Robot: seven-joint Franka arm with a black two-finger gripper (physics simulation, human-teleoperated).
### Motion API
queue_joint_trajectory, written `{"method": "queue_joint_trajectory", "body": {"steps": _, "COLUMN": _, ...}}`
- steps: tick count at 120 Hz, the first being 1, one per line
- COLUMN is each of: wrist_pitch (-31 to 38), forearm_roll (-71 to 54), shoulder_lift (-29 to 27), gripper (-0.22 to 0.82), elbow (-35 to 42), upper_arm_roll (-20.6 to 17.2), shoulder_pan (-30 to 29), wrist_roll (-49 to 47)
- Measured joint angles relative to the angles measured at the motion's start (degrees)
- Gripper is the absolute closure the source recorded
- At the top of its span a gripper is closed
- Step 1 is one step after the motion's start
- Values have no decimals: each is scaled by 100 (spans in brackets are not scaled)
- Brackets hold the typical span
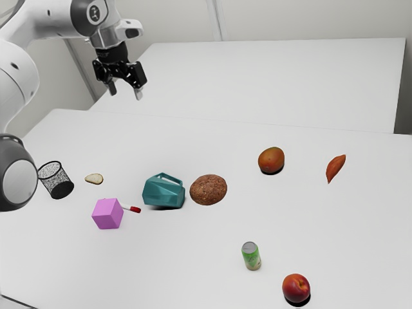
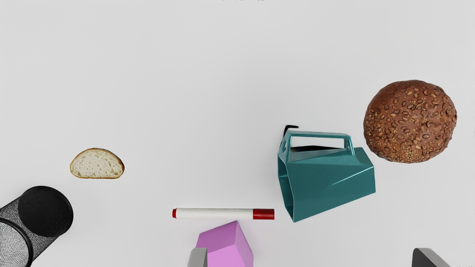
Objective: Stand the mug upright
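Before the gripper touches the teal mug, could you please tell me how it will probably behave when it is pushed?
The mug lies on its side and has flat facets, so it would probably slide or rock rather than roll smoothly. Its sharp-edged walls look stiff, so I expect little flex. The glossy surface may be somewhat slippery.

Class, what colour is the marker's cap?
The marker's cap is red, seen best in the wrist view.
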State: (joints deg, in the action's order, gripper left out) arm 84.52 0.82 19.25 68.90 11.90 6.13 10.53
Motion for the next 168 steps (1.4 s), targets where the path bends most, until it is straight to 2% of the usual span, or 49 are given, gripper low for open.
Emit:
{"method": "queue_joint_trajectory", "body": {"steps": 26, "wrist_pitch": 19, "forearm_roll": 24, "shoulder_lift": -228, "gripper": 0, "elbow": 271, "upper_arm_roll": 47, "shoulder_pan": 32, "wrist_roll": 127}}
{"method": "queue_joint_trajectory", "body": {"steps": 51, "wrist_pitch": 807, "forearm_roll": 277, "shoulder_lift": -1216, "gripper": 0, "elbow": 2381, "upper_arm_roll": 58, "shoulder_pan": 5, "wrist_roll": 175}}
{"method": "queue_joint_trajectory", "body": {"steps": 67, "wrist_pitch": 1413, "forearm_roll": 850, "shoulder_lift": -1648, "gripper": 0, "elbow": 3628, "upper_arm_roll": 339, "shoulder_pan": -46, "wrist_roll": 123}}
{"method": "queue_joint_trajectory", "body": {"steps": 77, "wrist_pitch": 1791, "forearm_roll": 1225, "shoulder_lift": -1807, "gripper": 0, "elbow": 4235, "upper_arm_roll": 540, "shoulder_pan": -63, "wrist_roll": 101}}
{"method": "queue_joint_trajectory", "body": {"steps": 91, "wrist_pitch": 2341, "forearm_roll": 1675, "shoulder_lift": -1880, "gripper": 0, "elbow": 4789, "upper_arm_roll": 624, "shoulder_pan": -276, "wrist_roll": 139}}
{"method": "queue_joint_trajectory", "body": {"steps": 109, "wrist_pitch": 3031, "forearm_roll": 2343, "shoulder_lift": -1612, "gripper": 0, "elbow": 5053, "upper_arm_roll": 674, "shoulder_pan": -520, "wrist_roll": 350}}
{"method": "queue_joint_trajectory", "body": {"steps": 132, "wrist_pitch": 3690, "forearm_roll": 3233, "shoulder_lift": -1356, "gripper": 0, "elbow": 5276, "upper_arm_roll": 677, "shoulder_pan": 107, "wrist_roll": 764}}
{"method": "queue_joint_trajectory", "body": {"steps": 168, "wrist_pitch": 4163, "forearm_roll": 3919, "shoulder_lift": -1264, "gripper": 0, "elbow": 5569, "upper_arm_roll": 682, "shoulder_pan": 62, "wrist_roll": 1312}}
